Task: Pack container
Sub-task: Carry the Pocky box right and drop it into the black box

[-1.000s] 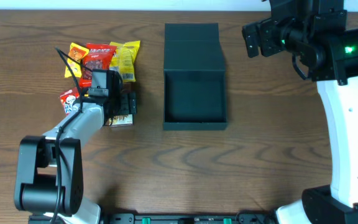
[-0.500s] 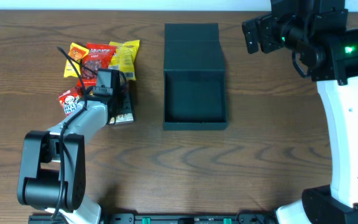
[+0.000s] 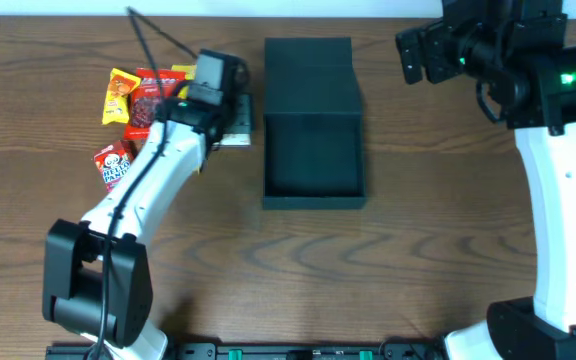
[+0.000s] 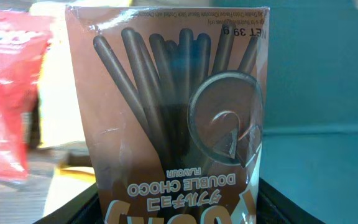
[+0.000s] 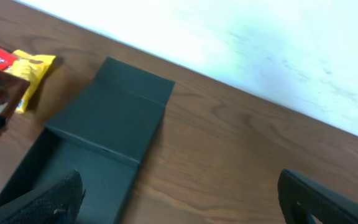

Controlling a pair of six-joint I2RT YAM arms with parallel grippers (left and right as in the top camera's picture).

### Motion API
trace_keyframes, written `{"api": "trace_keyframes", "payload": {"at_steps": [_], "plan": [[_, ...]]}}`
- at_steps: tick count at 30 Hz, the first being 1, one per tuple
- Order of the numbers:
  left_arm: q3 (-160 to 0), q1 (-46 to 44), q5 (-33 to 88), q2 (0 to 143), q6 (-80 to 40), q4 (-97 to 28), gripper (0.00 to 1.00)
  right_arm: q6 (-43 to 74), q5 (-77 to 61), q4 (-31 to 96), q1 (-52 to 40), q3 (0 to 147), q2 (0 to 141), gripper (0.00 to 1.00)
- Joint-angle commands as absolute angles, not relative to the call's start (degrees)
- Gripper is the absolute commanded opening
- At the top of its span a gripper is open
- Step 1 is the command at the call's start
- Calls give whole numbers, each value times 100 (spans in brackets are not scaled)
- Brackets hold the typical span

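Dark brown wood-grain table (image 3: 418, 260) fills the overhead view, and a pale wall lies past its far edge in the right wrist view. At the middle of the table sits the container (image 3: 313, 150), a dark teal-black square box with low walls. Its flat flap lid (image 3: 308, 65) is thrown back and lies level on the table on the far side of the container. Nothing shows inside it.

Just beside the container's left wall, near its far corner, the left arm (image 3: 158, 180) reaches up from the near edge. The left fingers (image 4: 281, 208) are clamped on a chocolate-stick box (image 4: 173, 112), one dark finger showing at each lower corner of it. This brown box fills the left wrist view, its print upside down, with dark sticks pictured on its face. From overhead only a pale edge of it shows under the wrist. Whether it touches the table cannot be told.

Farther left of the container lies a cluster of snack packets: an orange packet (image 3: 118, 95), a red packet (image 3: 153, 95) touching it, and a yellow packet (image 3: 183, 72) partly hidden by the arm. A small red-and-white packet (image 3: 113, 165) lies nearer the table's front edge, apart from the others.

To the right of the container, level with its lid, the right arm (image 3: 548, 170) hangs above the table. The right fingers (image 5: 319, 193) are spread wide, with nothing between them.
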State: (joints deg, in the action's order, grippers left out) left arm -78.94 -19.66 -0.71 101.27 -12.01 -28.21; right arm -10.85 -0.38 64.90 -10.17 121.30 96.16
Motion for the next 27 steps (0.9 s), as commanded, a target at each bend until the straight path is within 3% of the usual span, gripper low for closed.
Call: {"api": "trace_keyframes", "payload": {"at_steps": [1, 9, 18, 19, 21, 27], "plan": [[-8075, -2309, -215, 10136, -1253, -2965, 63, -1144, -1, 6504, -845, 12132, 9596, 99], [-8075, -3214, -217, 10197, -2036, -2923, 64, -1146, -3, 6510, -548, 12132, 9596, 99], [-8075, -3566, -231, 10774, -2585, -2849, 64, -1144, -5, 6580, -399, 12132, 9596, 99], [-8075, -3566, -228, 10790, -2665, -2862, 68, -1144, -5, 6598, -388, 12132, 9596, 99], [-8075, -3566, -233, 10790, -2753, -2864, 94, -1144, -8, 6624, -375, 12132, 9596, 99], [-8337, -3566, -196, 10735, -2740, -2886, 96, -1144, -36, 6700, -375, 12130, 9596, 99]]}}
